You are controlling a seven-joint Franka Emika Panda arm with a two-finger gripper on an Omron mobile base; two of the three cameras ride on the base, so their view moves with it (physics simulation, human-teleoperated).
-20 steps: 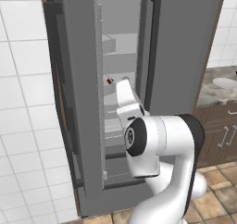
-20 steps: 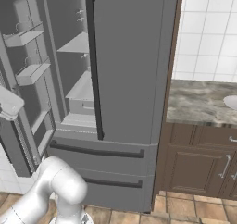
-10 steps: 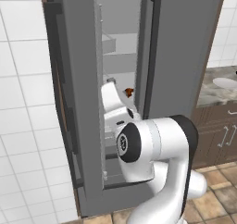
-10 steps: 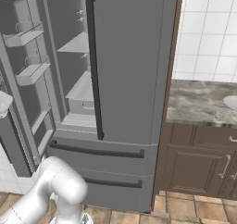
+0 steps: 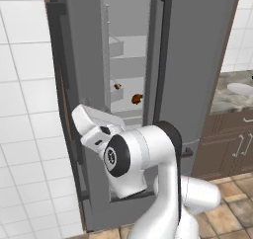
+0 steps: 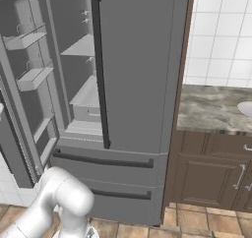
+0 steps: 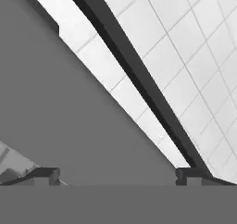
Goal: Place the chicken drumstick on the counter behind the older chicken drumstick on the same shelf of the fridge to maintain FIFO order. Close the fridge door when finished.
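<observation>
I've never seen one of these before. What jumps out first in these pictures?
A big white robot arm fills the foreground, reaching toward the tall dark grey fridge, whose left door stands open. Inside, two small brown chicken drumsticks sit on a pale shelf. To the right runs a stone counter.

the fridge (image 5: 197, 60) is coloured dark grey, and its long handles (image 5: 162, 55) are seen as almost black. inside, a pale grey shelf (image 6: 86, 92) is shown. two small drumsticks (image 5: 137, 99) are seen in brown and reddish orange. the wall (image 5: 24, 109) is covered in white square tiles with thin grey lines. the counter (image 6: 211, 109) is topped with mottled grey-brown stone, and its cabinet fronts (image 6: 206, 175) are dark brown with silver handles. the floor (image 6: 206, 227) is laid with orange-brown tiles. the arm (image 5: 143, 159) is white with dark joints.
</observation>
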